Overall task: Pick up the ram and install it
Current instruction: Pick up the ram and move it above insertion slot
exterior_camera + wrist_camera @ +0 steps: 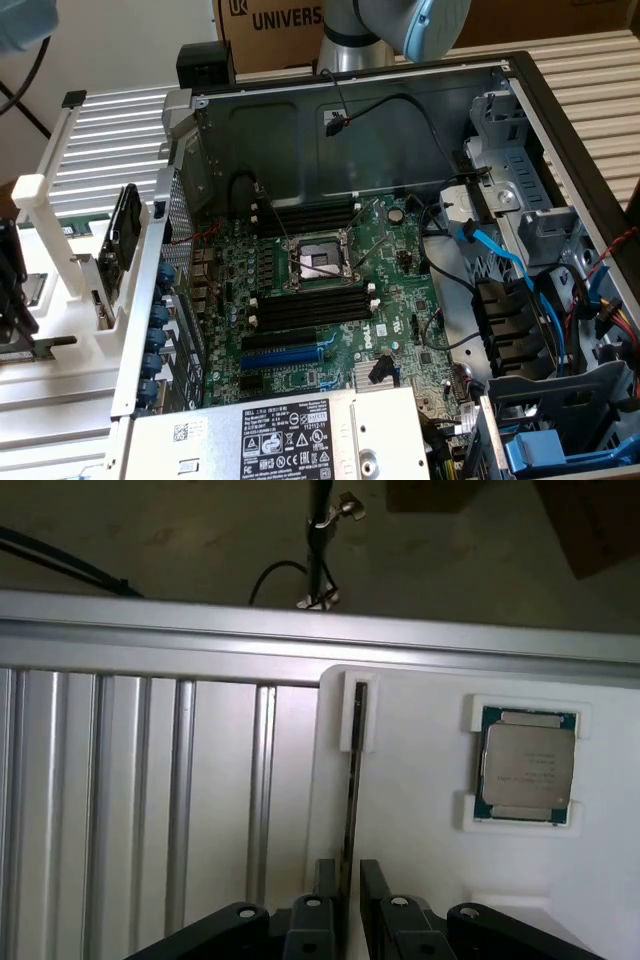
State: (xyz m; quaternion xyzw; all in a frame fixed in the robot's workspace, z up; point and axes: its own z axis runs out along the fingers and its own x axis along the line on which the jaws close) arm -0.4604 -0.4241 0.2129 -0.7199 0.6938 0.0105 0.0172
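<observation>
1. Black two-fingered metal gripper (348, 868): jaws nearly closed, with a narrow gap between them, one finger on each side of the ram, not clenched on it.
2. The ram (353, 780): a long, thin, dark memory stick seen edge-on. It stands upright on its long edge in a flat white plastic tray (420, 880), with its far end seated in a raised white bracket (357, 715).
3. Square silver-lidded processor chip (527, 770): held in white corner rests on the same tray, well apart from the ram.
4. Ribbed aluminium table (150, 800): bears the tray.
5. Open grey metal computer case (400, 150): holds a green motherboard (340, 290) with bare black memory slots (305, 305).
</observation>
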